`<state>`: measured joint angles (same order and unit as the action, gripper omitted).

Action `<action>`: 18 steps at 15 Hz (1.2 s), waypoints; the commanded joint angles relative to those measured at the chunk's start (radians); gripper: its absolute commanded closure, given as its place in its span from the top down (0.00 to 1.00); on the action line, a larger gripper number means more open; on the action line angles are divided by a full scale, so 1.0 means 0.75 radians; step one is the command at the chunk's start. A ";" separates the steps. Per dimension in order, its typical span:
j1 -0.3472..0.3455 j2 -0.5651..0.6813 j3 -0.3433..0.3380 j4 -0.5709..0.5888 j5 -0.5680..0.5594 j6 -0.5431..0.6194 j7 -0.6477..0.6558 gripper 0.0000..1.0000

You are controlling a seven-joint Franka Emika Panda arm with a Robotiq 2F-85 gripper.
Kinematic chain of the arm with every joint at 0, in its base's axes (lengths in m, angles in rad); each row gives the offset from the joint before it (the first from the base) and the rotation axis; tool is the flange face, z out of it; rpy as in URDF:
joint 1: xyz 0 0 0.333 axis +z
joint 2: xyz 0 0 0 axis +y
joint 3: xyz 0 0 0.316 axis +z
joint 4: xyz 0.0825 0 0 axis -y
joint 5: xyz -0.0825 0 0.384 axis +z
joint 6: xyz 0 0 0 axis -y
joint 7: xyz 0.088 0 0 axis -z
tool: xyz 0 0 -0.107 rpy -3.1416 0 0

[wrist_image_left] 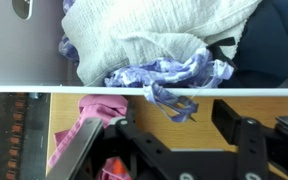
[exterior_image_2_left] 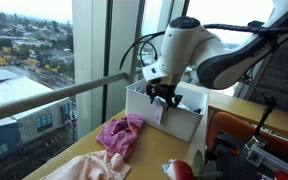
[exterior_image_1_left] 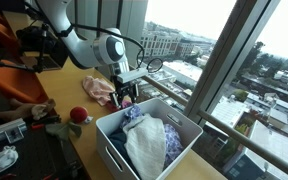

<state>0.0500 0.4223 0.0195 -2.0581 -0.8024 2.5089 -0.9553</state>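
My gripper (exterior_image_1_left: 126,99) (exterior_image_2_left: 164,98) hangs at the near rim of a white bin (exterior_image_1_left: 106,138) (exterior_image_2_left: 184,125) full of clothes. In the wrist view the gripper (wrist_image_left: 174,117) stands open, its black fingers (wrist_image_left: 226,112) well apart over the wooden table. A blue-purple patterned cloth (wrist_image_left: 169,72) (exterior_image_1_left: 134,116) spills over the bin's rim (wrist_image_left: 24,88), and its hanging tip dangles between the fingers without being pinched. A white cloth (wrist_image_left: 154,30) (exterior_image_1_left: 146,146) lies on top in the bin. A pink cloth (wrist_image_left: 79,125) (exterior_image_1_left: 99,90) (exterior_image_2_left: 119,135) lies on the table beside the gripper.
A red object (exterior_image_1_left: 78,115) (exterior_image_2_left: 181,170) rests on the table near the pink cloth. A cream cloth (exterior_image_2_left: 89,168) lies at the table's front. A window with a railing (exterior_image_2_left: 54,92) runs close along the table. A dark garment (wrist_image_left: 274,40) fills one side of the bin.
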 commanded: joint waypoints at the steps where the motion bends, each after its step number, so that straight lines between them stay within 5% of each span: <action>1: -0.020 0.047 -0.002 0.053 -0.020 0.006 0.023 0.44; 7: -0.024 0.070 0.002 0.083 -0.010 -0.006 0.041 0.01; 18: -0.062 -0.119 0.060 0.125 0.182 -0.065 -0.090 0.01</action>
<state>0.0319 0.3997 0.0370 -1.9756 -0.7389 2.4993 -0.9593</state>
